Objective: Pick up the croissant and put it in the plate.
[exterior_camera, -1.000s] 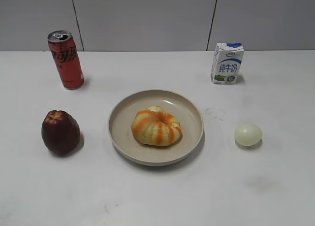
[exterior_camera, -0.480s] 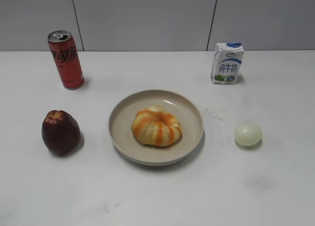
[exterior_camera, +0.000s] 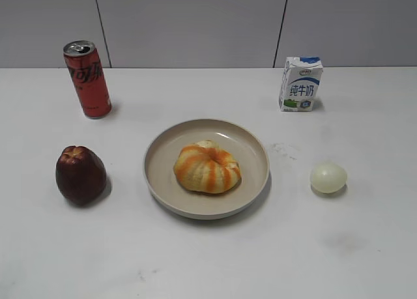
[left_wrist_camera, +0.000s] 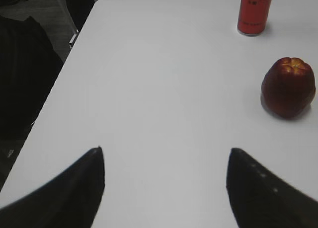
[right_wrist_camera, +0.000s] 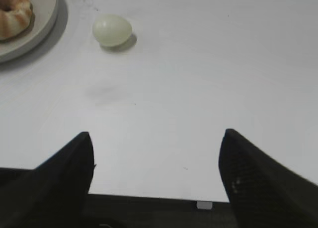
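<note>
The croissant [exterior_camera: 207, 168], pale yellow with orange stripes, lies inside the round beige plate [exterior_camera: 161, 154] at the table's middle. Part of the croissant [right_wrist_camera: 12, 17] and the plate's rim [right_wrist_camera: 47, 17] also show at the top left of the right wrist view. My left gripper [left_wrist_camera: 165, 153] is open and empty over bare table near the left edge. My right gripper [right_wrist_camera: 156, 138] is open and empty above the table's front edge. Neither gripper shows in the exterior view.
A dark red apple [exterior_camera: 80, 174] sits left of the plate, a red soda can [exterior_camera: 86, 78] stands at the back left, a milk carton [exterior_camera: 300, 83] at the back right. A whitish egg [exterior_camera: 328, 177] lies right of the plate. The apple [left_wrist_camera: 288, 87] and can [left_wrist_camera: 255, 12] show in the left wrist view.
</note>
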You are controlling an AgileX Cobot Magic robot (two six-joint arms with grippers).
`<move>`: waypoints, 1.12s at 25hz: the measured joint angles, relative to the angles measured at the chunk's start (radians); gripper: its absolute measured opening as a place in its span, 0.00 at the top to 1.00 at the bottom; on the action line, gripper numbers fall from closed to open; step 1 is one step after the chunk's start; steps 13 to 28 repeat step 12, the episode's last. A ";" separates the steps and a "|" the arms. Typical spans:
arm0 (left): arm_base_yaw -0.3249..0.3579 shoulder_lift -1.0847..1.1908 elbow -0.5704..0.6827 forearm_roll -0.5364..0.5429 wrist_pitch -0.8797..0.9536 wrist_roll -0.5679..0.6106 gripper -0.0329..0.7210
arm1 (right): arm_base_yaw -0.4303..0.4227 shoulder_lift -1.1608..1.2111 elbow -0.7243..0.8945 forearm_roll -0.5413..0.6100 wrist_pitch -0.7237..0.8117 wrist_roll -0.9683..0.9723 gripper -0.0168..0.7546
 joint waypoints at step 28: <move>0.000 0.000 0.000 0.000 0.000 0.000 0.18 | 0.000 -0.150 0.027 0.000 -0.041 0.000 0.21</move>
